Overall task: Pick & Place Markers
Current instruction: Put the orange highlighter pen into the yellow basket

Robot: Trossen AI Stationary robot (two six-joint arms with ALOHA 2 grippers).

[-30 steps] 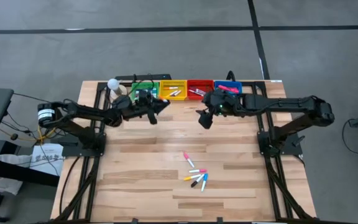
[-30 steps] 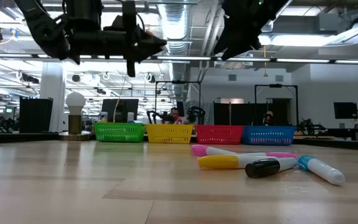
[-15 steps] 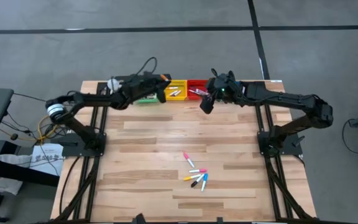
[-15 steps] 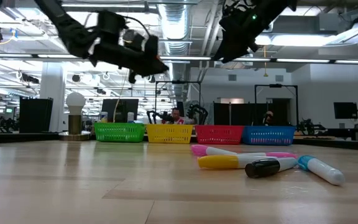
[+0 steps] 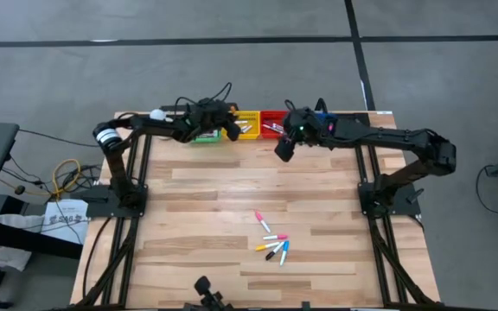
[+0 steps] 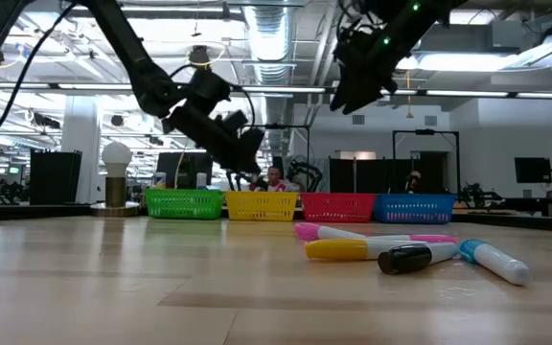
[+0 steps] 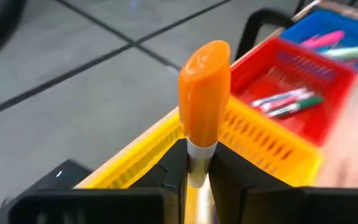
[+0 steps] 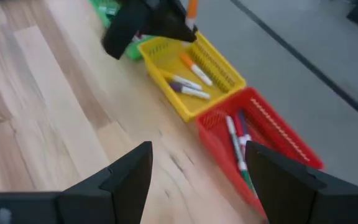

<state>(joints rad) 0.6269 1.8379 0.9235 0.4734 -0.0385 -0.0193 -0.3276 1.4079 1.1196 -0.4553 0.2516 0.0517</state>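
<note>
Gripping: the left gripper is clamped on an orange-capped marker, cap pointing away from the fingers.
Left gripper place: above the yellow bin, at the table's far edge.
Right gripper: the right gripper has its fingers spread wide with nothing between them; it hangs over the wood just in front of the red bin.
Yellow bin contents: an orange-capped marker and a purple-capped one lie below the left gripper.
Red bin contents: several markers, red and green among them, beside the yellow bin.
Blue bin: beyond the red one, holding pink and green markers.
Green bin: on the yellow bin's other side.
Loose markers: a small cluster on the table, well apart from both grippers, toward the near edge; pink, yellow, black and blue caps show.
</note>
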